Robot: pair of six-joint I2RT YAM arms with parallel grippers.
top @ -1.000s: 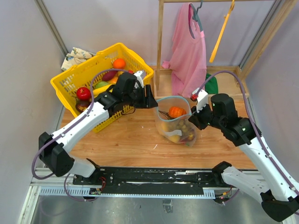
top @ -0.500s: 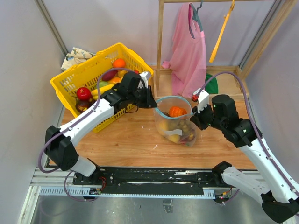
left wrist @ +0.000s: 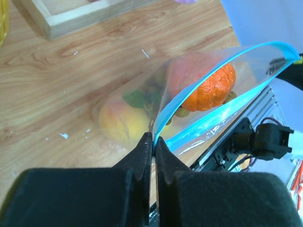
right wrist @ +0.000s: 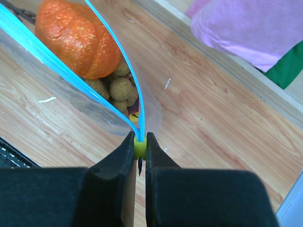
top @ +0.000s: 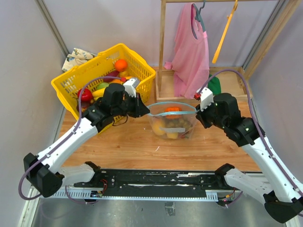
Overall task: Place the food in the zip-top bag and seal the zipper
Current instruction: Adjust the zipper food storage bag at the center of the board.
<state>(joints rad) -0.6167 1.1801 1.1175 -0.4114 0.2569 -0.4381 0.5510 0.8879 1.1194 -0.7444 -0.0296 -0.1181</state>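
Seen from above, two robot arms hold a clear zip-top bag [top: 173,127] between them over a wooden table [top: 128,142], its bottom resting on the wood. The left gripper [top: 144,112] pinches one end of the bag's top edge and the right gripper [top: 198,115] pinches the other. The light blue zipper [top: 165,114] is stretched into a nearly straight line from one to the other. Both wrist cameras show the fingers closed narrow on that blue strip. At the right gripper a small yellow-green piece sits between the fingers; whether it is a slider cannot be told. The food is already inside: an orange pumpkin-like toy [left wrist: 208,87] on top, a brownish grape cluster [right wrist: 118,85] below it, and a yellow fruit [left wrist: 120,125] near the bottom. A yellow basket [top: 94,58] behind the left arm holds more toy produce. The loading step looks finished, and the sealing step appears to be in hand. The mouth is not yet closed, because the two blue tracks part around the pumpkin in the right wrist view. The next move likely calls for the right gripper to anchor its corner while the left lets go and reaches into the bag's mouth to the pumpkin. The pumpkin rides high and could block the seal.
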